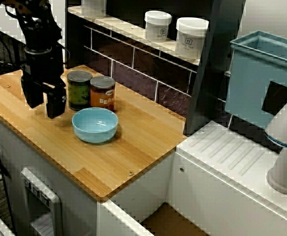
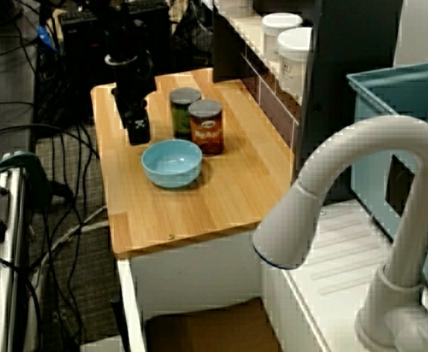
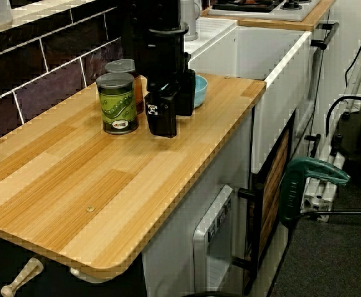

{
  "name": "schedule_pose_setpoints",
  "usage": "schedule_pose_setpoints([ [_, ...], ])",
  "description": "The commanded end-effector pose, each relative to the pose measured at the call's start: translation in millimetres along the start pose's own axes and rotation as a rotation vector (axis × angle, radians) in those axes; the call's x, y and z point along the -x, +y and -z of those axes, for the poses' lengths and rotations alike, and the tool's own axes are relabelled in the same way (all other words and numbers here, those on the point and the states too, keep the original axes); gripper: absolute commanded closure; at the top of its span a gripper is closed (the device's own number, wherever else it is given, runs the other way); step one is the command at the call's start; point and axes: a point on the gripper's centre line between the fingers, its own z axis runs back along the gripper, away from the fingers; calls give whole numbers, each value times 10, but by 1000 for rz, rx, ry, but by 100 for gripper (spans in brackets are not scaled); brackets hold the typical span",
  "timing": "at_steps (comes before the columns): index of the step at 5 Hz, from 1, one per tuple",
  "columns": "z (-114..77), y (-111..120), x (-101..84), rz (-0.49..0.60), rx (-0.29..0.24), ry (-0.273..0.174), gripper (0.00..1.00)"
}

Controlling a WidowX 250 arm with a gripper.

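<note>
- Wooden counter (image 1: pixel 133 147) carries everything here. The black gripper (image 1: pixel 44 101) hangs low over its left part, fingers pointing down.
- Its two fingers stand well apart with a bare gap between them and hold nothing. Whether the tips touch the wood cannot be told.
- In the view from the front, the green can (image 1: pixel 79 90) stands just right of the gripper, near the closer finger but apart from it. The view from the counter's end shows a thin gap there too.
- That can stands upright with its long axis vertical and its lid on top, so its round side faces the gripper.
- Just right of it stands the orange can (image 1: pixel 103 92), also upright and perhaps touching it.
- On the near side of both cans sits the blue bowl (image 1: pixel 95 124), apart from the gripper.
- Counted: one arm with one gripper, two cans and one bowl. Two white jars (image 1: pixel 158 24) stand in full view on the shelf (image 1: pixel 128 30) behind. One faucet (image 1: pixel 286 147) and one blue tub (image 1: pixel 251 83) are at the far right.
</note>
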Motion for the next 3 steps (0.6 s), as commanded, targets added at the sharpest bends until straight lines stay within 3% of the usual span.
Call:
schedule_pose_setpoints([
  [1,24,-208,-176,-10,6,-4,0],
  [3,-82,-508,-305,-2,36,29,0],
])
